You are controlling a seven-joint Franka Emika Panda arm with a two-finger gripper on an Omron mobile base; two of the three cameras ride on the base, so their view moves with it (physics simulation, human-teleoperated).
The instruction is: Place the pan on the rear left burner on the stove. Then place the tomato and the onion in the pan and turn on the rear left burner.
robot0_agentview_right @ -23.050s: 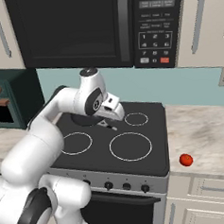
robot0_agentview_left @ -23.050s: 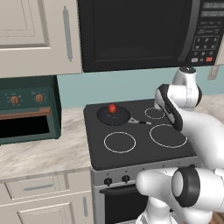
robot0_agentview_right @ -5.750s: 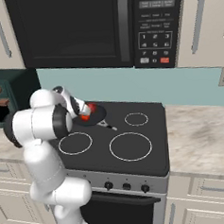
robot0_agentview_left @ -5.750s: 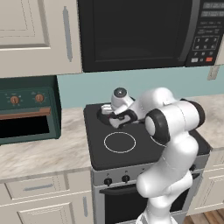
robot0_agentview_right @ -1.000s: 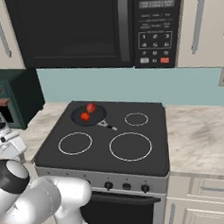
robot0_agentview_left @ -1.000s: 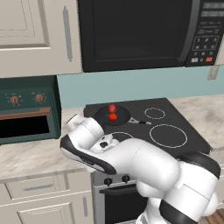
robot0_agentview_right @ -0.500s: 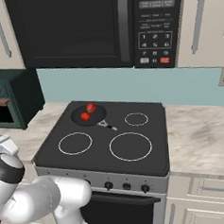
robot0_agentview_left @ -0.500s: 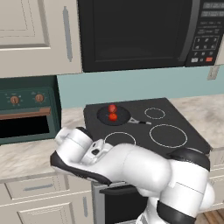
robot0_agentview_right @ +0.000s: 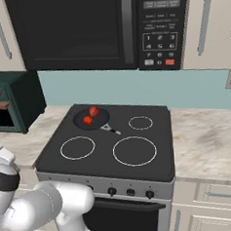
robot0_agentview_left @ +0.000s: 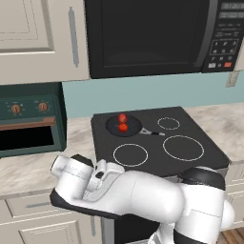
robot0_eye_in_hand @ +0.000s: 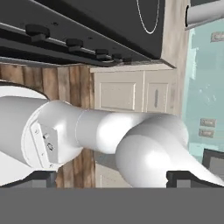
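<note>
A: Where's the claw (robot0_eye_in_hand: 111, 177)? I can't pick it out from the base cameras.

B: It's tucked low. In the left base view the white arm (robot0_agentview_left: 138, 195) folds down in front of the range and blocks the front panel. In the hand view two small dark fingertips (robot0_eye_in_hand: 186, 177) stand wide apart at the bottom, nothing between them: released, gripping nothing.

A: And that camera is rolled over?

B: Yes. The small black knobs (robot0_eye_in_hand: 37, 29) run along the upper left, a slice of one white ring (robot0_eye_in_hand: 148, 17) is cut off at the top, and cream cabinet doors (robot0_eye_in_hand: 131, 96) sit behind the arm's own white links (which hide much of the middle).

A: The pan?

B: The small round black frying pan (robot0_agentview_right: 92, 118) sits at the rear left of the flat black glass stove (robot0_agentview_right: 110, 147), thin handle pointing toward the centre. It covers the rear left burner, so that ring's outline can't be seen.

A: Contents?

B: Two small red-orange round things lie in it, close together: one nearer the back (robot0_agentview_right: 93, 110), one nearer the front (robot0_agentview_right: 88, 120). Too small to say which is the tomato or the onion.

A: Surroundings?

B: A dark green countertop oven (robot0_agentview_left: 28, 124) stands on the marbled tabletop (robot0_agentview_right: 207, 135), cut off at the frame edge, with a black microwave (robot0_agentview_right: 96, 28) above the stove.
</note>
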